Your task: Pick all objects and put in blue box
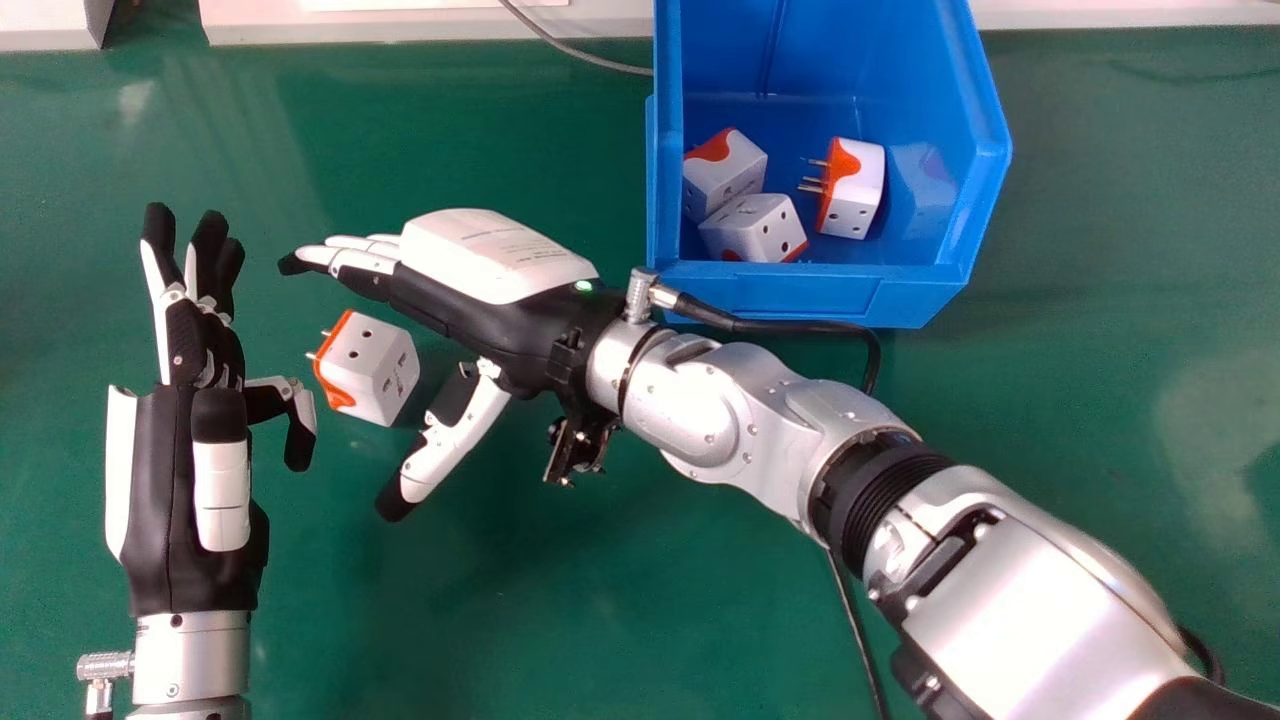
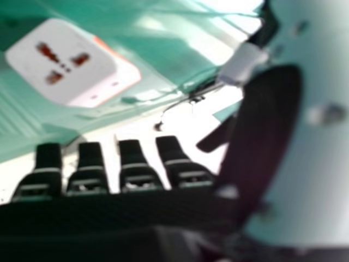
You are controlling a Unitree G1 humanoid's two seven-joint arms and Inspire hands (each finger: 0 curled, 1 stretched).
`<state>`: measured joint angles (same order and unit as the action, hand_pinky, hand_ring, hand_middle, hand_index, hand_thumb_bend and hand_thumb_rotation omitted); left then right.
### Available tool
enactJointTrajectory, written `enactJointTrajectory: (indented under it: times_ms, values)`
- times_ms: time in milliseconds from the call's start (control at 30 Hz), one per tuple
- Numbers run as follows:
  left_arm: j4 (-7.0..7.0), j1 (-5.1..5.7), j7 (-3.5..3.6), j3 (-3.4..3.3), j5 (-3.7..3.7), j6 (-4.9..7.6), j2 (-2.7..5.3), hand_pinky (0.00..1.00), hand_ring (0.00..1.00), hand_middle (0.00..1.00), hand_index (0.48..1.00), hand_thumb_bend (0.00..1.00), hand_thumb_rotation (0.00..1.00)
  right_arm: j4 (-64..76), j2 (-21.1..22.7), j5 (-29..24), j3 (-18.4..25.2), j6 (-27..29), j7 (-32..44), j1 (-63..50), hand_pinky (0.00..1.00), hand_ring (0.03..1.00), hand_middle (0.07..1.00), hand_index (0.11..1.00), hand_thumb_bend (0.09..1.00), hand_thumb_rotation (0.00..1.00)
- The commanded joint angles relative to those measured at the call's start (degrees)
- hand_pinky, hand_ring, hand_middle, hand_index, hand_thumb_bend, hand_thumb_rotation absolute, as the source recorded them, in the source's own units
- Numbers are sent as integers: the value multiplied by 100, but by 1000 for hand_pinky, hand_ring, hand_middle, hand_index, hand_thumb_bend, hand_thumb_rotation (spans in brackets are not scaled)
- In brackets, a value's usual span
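Got the right hand (image 1: 490, 300) wide open around a loose plug adapter (image 1: 370, 370).
In the head view, see straight fingers and a well-spread thumb, gripping nothing, with the adapter on the green table (image 1: 480, 620) in between. Also get metal prongs poking out by the orange edge, the left hand (image 1: 165, 480) nearby and open too (one finger bent, kinda casual), and farther off a blue box (image 1: 790, 295) with three more adapters (image 1: 850, 190) inside. Switch to the right hand view for the socket face: white, rounded corners, brownish openings, tiny dark dots.
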<state>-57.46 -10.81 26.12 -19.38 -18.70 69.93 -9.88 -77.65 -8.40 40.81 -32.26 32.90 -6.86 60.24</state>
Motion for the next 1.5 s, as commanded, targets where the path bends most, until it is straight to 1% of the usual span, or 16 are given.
enactJointTrajectory:
  times_ms: [0,100,267,333,433,533,700,767,867,967,1067,1167,1233,1367,1433,1467]
  values:
    - [128,17,27,2,-64,96,2,0,1000,1000,1000,1000,1000,76,-152,63,-87,11,-164,265,919,950,959,923,1000,343]
    - [160,42,41,6,-72,93,3,0,1000,1000,1000,1000,1000,75,-168,184,-212,-15,-264,278,904,951,964,922,1000,354]
    - [112,31,98,-12,-129,105,-5,0,1000,1000,1000,1000,1000,58,-228,411,-460,-115,-366,361,873,949,965,916,1000,354]
    - [131,38,117,-13,-149,100,0,0,1000,1000,1000,1000,1000,54,-268,488,-536,-185,-351,419,860,946,965,913,1000,354]
    - [135,35,155,-12,-186,101,6,0,1000,1000,1000,1000,1000,45,-336,585,-668,-301,-315,526,823,938,962,903,1000,349]
    - [160,35,171,-4,-202,108,17,0,1000,1000,1000,1000,1000,39,-396,656,-754,-387,-294,612,740,912,949,876,1000,327]
    - [202,50,122,10,-137,120,17,0,1000,1000,1000,1000,999,23,-488,844,-965,-530,-294,780,694,897,940,861,1000,318]
    - [199,46,107,2,-128,114,2,0,1000,1000,1000,1000,999,18,-497,953,-1063,-563,-329,820,678,890,936,856,1000,317]
    - [157,46,55,-22,-92,126,-22,0,1000,1000,1000,1000,998,14,-497,1136,-1253,-619,-405,904,657,882,930,849,1000,312]
    - [121,27,-27,-20,-21,123,-23,0,1000,1000,1000,1000,999,6,-528,1200,-1325,-643,-408,961,599,855,920,840,1000,316]
    - [103,6,-107,-12,46,120,-25,0,1000,1000,1000,1000,1000,0,-567,1233,-1396,-669,-411,986,581,843,917,838,1000,314]
    - [94,6,-192,-16,127,158,-38,0,1000,1000,1000,1000,1000,8,-587,1261,-1460,-653,-428,1027,548,818,906,832,1000,305]
    - [98,18,-236,-18,167,167,-52,0,1000,1000,1000,1000,1000,11,-583,1232,-1463,-619,-400,1050,536,805,895,825,1000,283]
    - [94,26,-291,1,194,177,-70,0,1000,1000,1000,1000,1000,6,-574,1119,-1384,-531,-340,1040,524,780,871,800,991,229]
    - [109,32,-283,22,181,179,-62,0,1000,1000,1000,1000,1000,4,-561,1078,-1355,-480,-339,1026,519,727,802,737,946,144]
    - [108,30,-278,27,175,177,-61,0,1000,1000,1000,1000,1000,1,-558,1053,-1340,-465,-315,1027,517,711,782,721,934,124]
